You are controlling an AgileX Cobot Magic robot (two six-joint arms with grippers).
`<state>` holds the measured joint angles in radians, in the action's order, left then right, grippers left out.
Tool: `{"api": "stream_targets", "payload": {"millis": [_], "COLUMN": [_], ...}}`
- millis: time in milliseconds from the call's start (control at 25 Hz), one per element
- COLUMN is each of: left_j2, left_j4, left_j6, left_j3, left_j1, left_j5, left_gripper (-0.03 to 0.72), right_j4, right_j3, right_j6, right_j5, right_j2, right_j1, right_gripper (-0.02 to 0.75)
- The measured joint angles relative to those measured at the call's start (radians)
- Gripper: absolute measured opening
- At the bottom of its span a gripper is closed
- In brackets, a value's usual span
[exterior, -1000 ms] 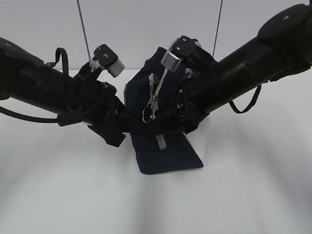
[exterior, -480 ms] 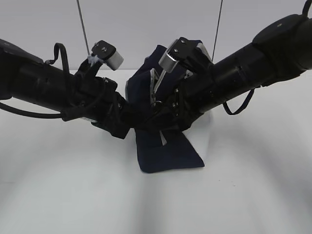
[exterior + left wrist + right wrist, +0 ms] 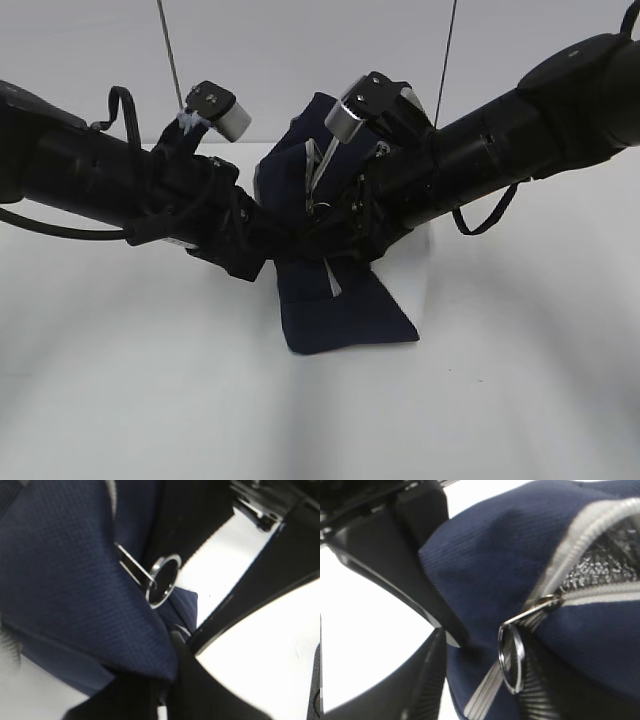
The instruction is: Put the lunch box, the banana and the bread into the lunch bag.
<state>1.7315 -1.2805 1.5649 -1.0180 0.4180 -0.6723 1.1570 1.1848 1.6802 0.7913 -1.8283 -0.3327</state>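
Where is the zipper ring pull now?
The ring pull hangs from the grey zipper on the lunch bag, mid-table between both arms in the exterior view.

My white table (image 3: 150, 390) carries just 1 thing I can see: the navy lunch bag (image 3: 340, 310), resting directly on it.

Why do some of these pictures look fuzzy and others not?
Left wrist view: the navy-blue fabric lunch bag is blurred close up, its metal ring pull soft-edged. Right wrist view: the ring pull and grey zipper are slightly blurred. Exterior view: sharper, with soft shadows on the white table.
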Motion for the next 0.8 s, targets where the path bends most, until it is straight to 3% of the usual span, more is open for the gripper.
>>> {"api": "stream_targets", "payload": {"millis": [200,320,800], "left_j2": [0.000,0.000,0.000], "left_j4": [0.008,0.008,0.001], "left_j6": [-0.002,-0.002,-0.002], "left_j3": [0.000,0.000,0.000], "left_j1": [-0.005,-0.004,0.000], "left_j5": [0.002,-0.006,-0.018], "left_gripper": [0.001,0.001,0.001], "right_j4": [0.006,0.013,-0.089], "right_j3": [0.000,0.000,0.000], "right_j6": [0.004,0.004,-0.102], "right_j5": [0.000,-0.011,-0.021], "right_j2": [0.000,0.000,0.029], "right_j1": [0.000,0.000,0.000], "right_gripper": [0.099,0.025,-0.005]}}
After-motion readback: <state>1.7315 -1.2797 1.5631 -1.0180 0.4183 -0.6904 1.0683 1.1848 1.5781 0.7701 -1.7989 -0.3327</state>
